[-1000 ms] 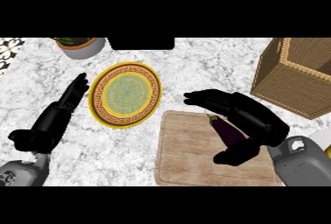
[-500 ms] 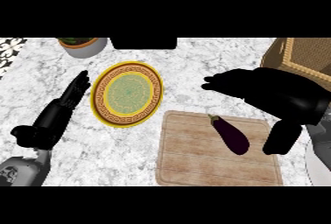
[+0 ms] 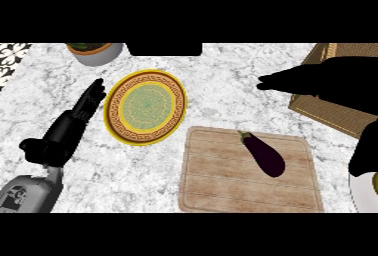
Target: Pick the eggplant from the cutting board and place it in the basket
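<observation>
A dark purple eggplant (image 3: 262, 154) lies on the wooden cutting board (image 3: 221, 185), toward its upper right, with nothing touching it. My right hand (image 3: 328, 80) hovers high over the counter's right side as a large dark shape. Its fingers are relaxed and hold nothing, and it covers part of the wicker basket (image 3: 325, 111) at the right edge. My left hand (image 3: 74, 125) rests open at the left, fingers stretched up beside the plate.
A yellow patterned plate (image 3: 145, 106) sits left of the board. A potted plant (image 3: 94, 51) and a dark object (image 3: 164, 48) stand along the far edge. A pale rounded object (image 3: 365, 192) shows at the lower right.
My right hand, earlier curled round the eggplant on the board, has lifted away up and to the right over the basket. The eggplant stayed on the board. The left hand has moved slightly up and to the right.
</observation>
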Available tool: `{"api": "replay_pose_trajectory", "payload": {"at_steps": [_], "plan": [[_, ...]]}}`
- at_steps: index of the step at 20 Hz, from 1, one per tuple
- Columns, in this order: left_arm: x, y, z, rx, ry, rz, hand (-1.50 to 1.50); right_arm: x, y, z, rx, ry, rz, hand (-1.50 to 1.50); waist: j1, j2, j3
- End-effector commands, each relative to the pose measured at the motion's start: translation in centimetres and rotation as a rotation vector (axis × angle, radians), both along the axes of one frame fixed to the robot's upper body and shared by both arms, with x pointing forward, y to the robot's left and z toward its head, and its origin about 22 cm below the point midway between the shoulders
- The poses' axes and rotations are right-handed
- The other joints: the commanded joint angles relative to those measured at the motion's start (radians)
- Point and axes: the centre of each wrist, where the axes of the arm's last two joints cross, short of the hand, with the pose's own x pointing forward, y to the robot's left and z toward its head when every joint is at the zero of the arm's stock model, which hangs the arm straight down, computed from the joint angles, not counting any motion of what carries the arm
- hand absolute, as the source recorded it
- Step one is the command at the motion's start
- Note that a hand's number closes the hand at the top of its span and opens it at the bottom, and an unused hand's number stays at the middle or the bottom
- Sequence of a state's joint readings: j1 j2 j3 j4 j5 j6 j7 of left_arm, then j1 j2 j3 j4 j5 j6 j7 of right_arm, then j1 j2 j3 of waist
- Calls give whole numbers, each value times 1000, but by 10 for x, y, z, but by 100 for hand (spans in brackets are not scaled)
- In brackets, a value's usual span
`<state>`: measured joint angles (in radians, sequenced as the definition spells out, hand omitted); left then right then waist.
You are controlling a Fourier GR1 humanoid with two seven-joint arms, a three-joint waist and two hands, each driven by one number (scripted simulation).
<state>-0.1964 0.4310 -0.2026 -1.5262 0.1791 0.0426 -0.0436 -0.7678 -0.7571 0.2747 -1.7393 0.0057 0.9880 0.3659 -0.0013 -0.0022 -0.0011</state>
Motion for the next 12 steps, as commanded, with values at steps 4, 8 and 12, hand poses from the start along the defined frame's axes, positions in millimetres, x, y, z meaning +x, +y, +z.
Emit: {"api": "replay_pose_trajectory", "payload": {"at_steps": [4, 8, 12], "plan": [[7, -2, 12, 5, 8, -11, 0, 5, -24, 1, 5, 20, -7, -150, 5, 3, 1], [6, -3, 1, 17, 22, -6, 0, -4, -12, -38, 59, 35, -37, -150, 0, 2, 1], [-4, 16, 1, -8, -2, -7, 0, -7, -12, -86, 113, 49, -61, -150, 6, 4, 2]]}}
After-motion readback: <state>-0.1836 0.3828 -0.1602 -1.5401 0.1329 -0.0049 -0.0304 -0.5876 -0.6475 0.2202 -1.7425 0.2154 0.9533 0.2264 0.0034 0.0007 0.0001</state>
